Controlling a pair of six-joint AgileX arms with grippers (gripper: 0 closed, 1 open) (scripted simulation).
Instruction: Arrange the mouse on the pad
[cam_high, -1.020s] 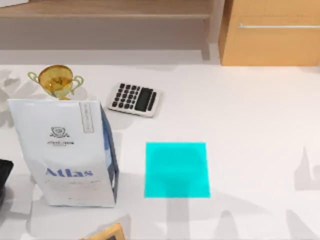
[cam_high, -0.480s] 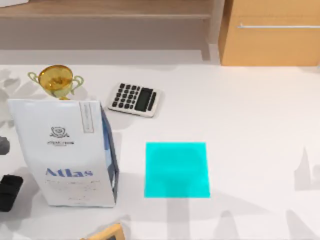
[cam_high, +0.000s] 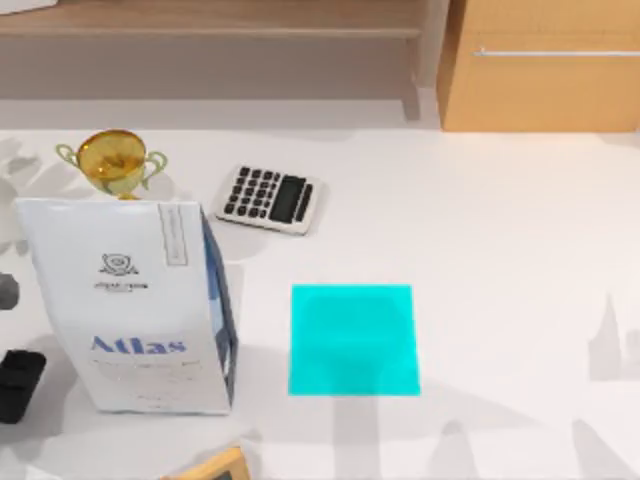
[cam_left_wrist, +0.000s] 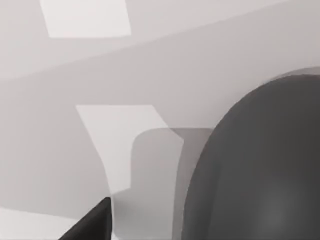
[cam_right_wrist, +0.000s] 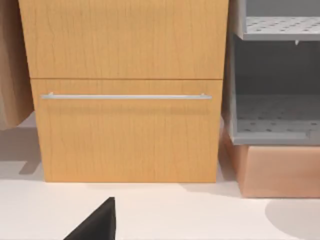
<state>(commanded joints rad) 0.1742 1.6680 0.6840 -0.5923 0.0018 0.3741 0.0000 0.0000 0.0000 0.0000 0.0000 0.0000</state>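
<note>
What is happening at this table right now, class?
The left gripper sits low at the table's left edge, beside the white Atlas bag, and its wrist view shows a dark rounded thing close up, perhaps the mouse. The cyan pad lies bare mid-table, below the calculator. A gold trophy stands behind the bag.

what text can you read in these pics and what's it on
"Atlas": blue letters low on the front of the white bag at the table's left.
Small crest with a line of print under it, higher on the same bag: too small to read.
Narrow label strip near the bag's upper right corner: unreadable.
Calculator keys: markings too blurred to read.
Cyan pad, gold trophy, wooden drawers: no text.
</note>
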